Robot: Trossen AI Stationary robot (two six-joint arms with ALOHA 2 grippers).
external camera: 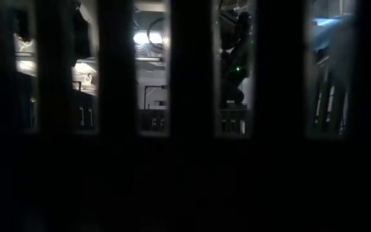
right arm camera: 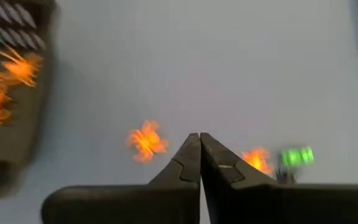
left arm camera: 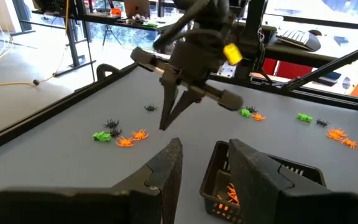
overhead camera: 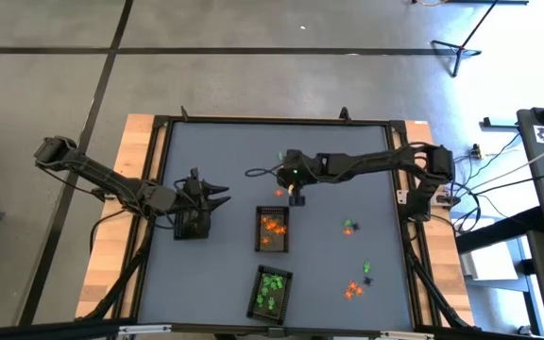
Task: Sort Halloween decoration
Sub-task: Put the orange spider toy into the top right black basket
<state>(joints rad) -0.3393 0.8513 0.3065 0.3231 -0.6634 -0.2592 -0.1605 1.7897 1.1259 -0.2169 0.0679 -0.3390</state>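
Seen from above, right end effector [overhead camera: 295,195] clenched, empty, hanging over bare grey tabletop [overhead camera: 225,151] just beyond the orange tray [overhead camera: 273,230], one orange trinket [overhead camera: 279,192] beside its tip. Left end effector [overhead camera: 223,199] waiting at the tabletop's left, over a dark tray [overhead camera: 192,225]; its fingers stand partly open. Orange pieces gathered in the orange tray, green ones in the green tray [overhead camera: 270,292] nearer the front edge. Loose trinkets [overhead camera: 357,280] scattered to the right, well apart from both trays. Tripod [overhead camera: 461,42] on the floor beyond.

From table height, almost all dark: black bars [external camera: 189,71] blocking the scene, only slivers of a lit room between.

From the left wrist, own fingers [left arm camera: 166,168] parted, nothing between them, the orange tray [left arm camera: 225,193] past them. Right end effector [left arm camera: 166,115] pointing down, tips together; black, green and orange spiders [left arm camera: 124,134] strewn behind it.

From the right wrist, fingertips [right arm camera: 199,155] pressed together on nothing, an orange spider [right arm camera: 146,140] just beside, another orange piece [right arm camera: 255,158] and a green one [right arm camera: 297,155] on the other side.
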